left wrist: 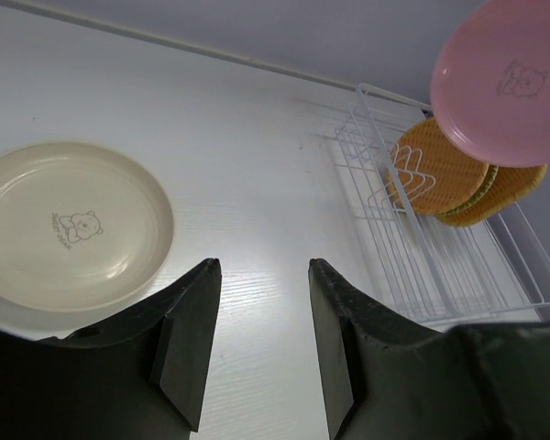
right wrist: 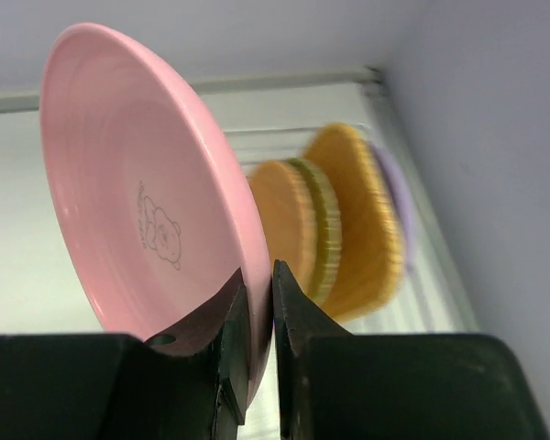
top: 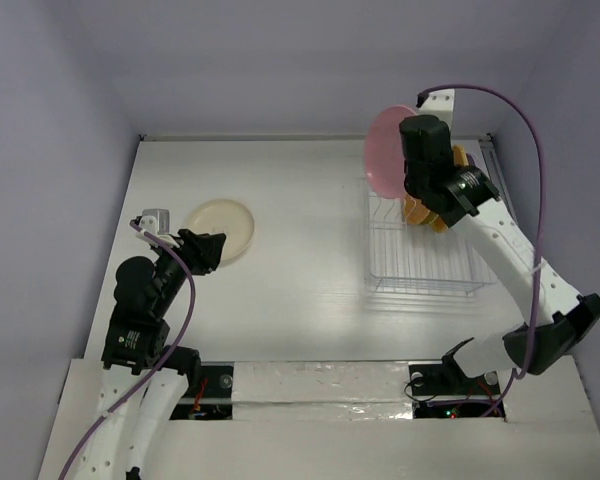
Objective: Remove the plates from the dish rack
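Note:
My right gripper (right wrist: 259,275) is shut on the lower rim of a pink plate (right wrist: 137,183). It holds the plate upright in the air, above the far end of the white wire dish rack (top: 420,265). Orange woven plates (left wrist: 440,165) and a yellow-green one (right wrist: 321,220) stand in the rack's far slots. A purple plate (right wrist: 399,202) stands behind them. At the left, a cream plate (top: 223,228) lies flat on the table. My left gripper (left wrist: 264,264) hovers open just beside it, with only bare table between its fingers.
The rack stands at the right, close to the right wall and the back wall. Its near slots hold nothing. The white table (top: 300,250) stretches between the cream plate and the rack. A purple cable (top: 535,150) loops over the right arm.

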